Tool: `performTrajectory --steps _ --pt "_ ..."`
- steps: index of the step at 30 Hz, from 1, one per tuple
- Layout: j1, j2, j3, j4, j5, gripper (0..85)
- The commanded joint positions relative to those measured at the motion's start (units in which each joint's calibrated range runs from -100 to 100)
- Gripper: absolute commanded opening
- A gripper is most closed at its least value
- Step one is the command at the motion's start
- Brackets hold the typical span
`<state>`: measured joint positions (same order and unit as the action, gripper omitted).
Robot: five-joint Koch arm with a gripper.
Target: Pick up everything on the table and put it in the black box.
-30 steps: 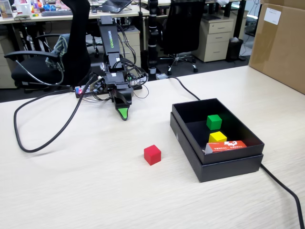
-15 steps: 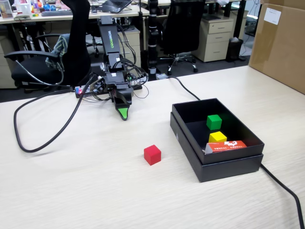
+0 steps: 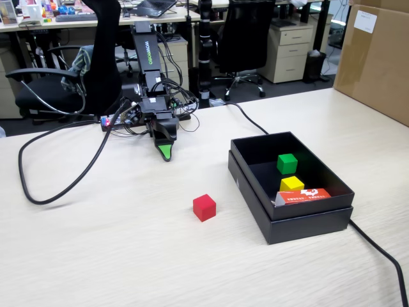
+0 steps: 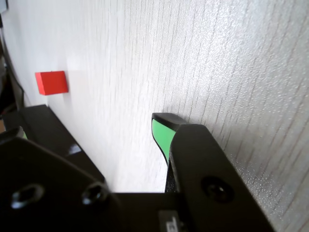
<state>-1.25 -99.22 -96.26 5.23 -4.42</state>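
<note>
A small glossy red cube (image 3: 204, 208) sits on the pale beige table (image 3: 115, 256), left of the black box (image 3: 307, 220) in the fixed view. The wrist view shows the red cube (image 4: 51, 82) far off at the upper left, with the black box rim (image 4: 53, 133) below it. My gripper (image 3: 165, 152) rests folded at the back of the table, its green tip pointing down at the table top, well behind the cube. Only one green-faced fingertip (image 4: 163, 133) shows in the wrist view, with nothing against it.
Inside the black box lie a green cube (image 3: 287, 164), a yellow cube (image 3: 292, 184) and a red-and-white packet (image 3: 304, 196). A thick black cable (image 3: 51, 192) loops over the left of the table, and another cable (image 3: 383, 256) runs past the box. A brown carton (image 3: 377, 57) stands at the right.
</note>
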Motion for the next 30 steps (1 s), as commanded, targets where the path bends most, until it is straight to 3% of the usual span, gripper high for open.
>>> performTrajectory --steps 1,5,8,17,21,30 --pt "-0.15 1.63 5.32 -8.03 0.54 49.6" --pt "-0.49 5.19 19.92 -22.29 2.10 47.5" --pt "-0.29 16.55 41.32 -36.54 3.86 47.3" --pt "1.42 52.92 85.02 -58.49 5.08 43.5" --pt "1.86 73.46 104.78 -64.88 5.23 43.5" --pt "2.59 104.67 128.90 -70.93 5.08 43.6"
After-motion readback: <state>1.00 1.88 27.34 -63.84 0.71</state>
